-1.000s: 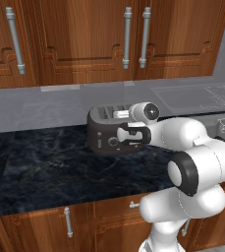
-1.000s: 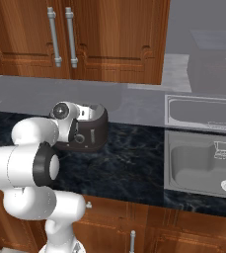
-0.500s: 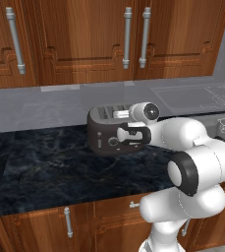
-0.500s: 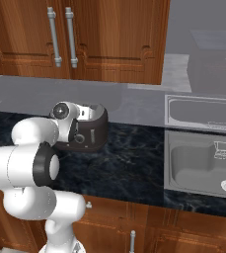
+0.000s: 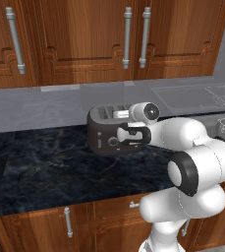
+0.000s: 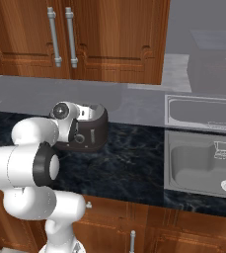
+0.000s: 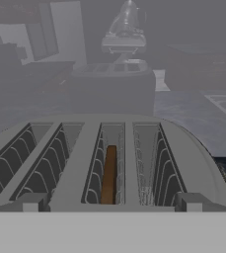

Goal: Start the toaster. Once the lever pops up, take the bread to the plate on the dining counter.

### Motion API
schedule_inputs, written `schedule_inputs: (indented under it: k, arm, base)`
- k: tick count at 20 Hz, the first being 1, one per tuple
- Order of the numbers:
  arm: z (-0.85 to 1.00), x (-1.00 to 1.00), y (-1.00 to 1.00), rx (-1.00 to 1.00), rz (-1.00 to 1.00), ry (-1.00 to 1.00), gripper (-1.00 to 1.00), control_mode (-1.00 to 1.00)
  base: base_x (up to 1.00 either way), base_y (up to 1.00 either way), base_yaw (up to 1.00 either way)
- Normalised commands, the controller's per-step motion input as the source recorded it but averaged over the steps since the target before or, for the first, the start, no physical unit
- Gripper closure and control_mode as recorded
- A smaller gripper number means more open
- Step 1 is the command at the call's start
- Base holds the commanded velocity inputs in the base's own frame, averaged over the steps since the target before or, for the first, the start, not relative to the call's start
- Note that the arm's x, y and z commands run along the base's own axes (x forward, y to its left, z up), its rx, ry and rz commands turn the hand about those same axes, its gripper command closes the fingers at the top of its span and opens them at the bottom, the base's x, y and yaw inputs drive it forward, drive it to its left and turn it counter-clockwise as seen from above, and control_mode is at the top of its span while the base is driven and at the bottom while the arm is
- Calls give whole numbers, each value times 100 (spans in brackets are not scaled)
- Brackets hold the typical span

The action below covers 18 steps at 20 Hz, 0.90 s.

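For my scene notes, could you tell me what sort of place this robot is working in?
A home-style kitchen, rendered rather than real: wooden wall cabinets hang above a black marbled counter carrying a dark four-slot toaster, with a steel sink set in alongside.

Wooden wall cabinets [image 5: 109,39] with metal handles [image 5: 127,37] span the frame's top. A steel sink [image 6: 201,165] sits at right in the black marbled counter [image 5: 50,170].
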Motion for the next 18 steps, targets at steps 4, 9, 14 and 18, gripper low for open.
schedule_inputs:
  k: [4, 9, 14, 18]
  arm:
    - [0, 0, 0, 0, 0, 0, -100, -100]
    - [0, 0, 0, 0, 0, 0, -100, -100]
    - [0, 0, 0, 0, 0, 0, -100, -100]
    - [0, 0, 0, 0, 0, 0, -100, -100]
  base:
    - [0, 0, 0]
    - [0, 0, 0]
    - [0, 0, 0]
    - [0, 0, 0]
